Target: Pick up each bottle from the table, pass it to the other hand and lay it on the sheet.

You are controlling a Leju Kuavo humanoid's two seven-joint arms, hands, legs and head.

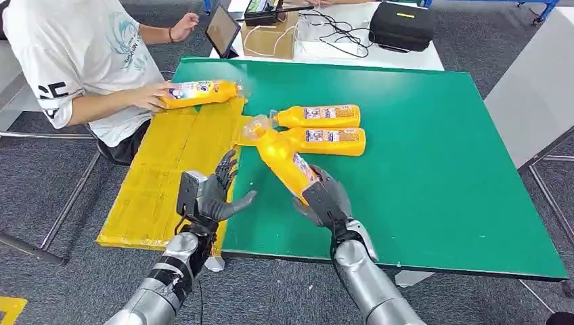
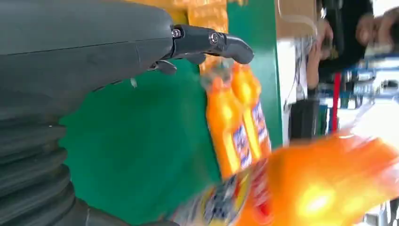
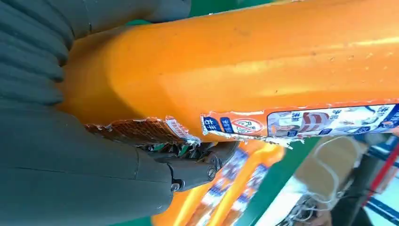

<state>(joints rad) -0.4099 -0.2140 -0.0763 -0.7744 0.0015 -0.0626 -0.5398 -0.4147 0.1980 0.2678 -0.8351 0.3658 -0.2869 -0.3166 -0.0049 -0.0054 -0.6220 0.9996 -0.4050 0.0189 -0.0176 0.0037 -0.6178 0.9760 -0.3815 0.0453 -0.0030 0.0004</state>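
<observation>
The held bottle (image 3: 263, 61) carries a torn label (image 3: 301, 123) with small Chinese characters and a red crossed-circle sign, too small to read. On the person's white shirt (image 1: 74, 47), beside the table (image 1: 433, 203), dark letters "CE" show on the sleeve.

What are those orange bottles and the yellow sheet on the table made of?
The bottle in the right hand, held bottle, looks like glossy moulded plastic: highlights on its side, and a paper-like label with torn edges. The yellow sheet looks matte, maybe cardboard or foam panels; seams show, but I can't be sure.
</observation>
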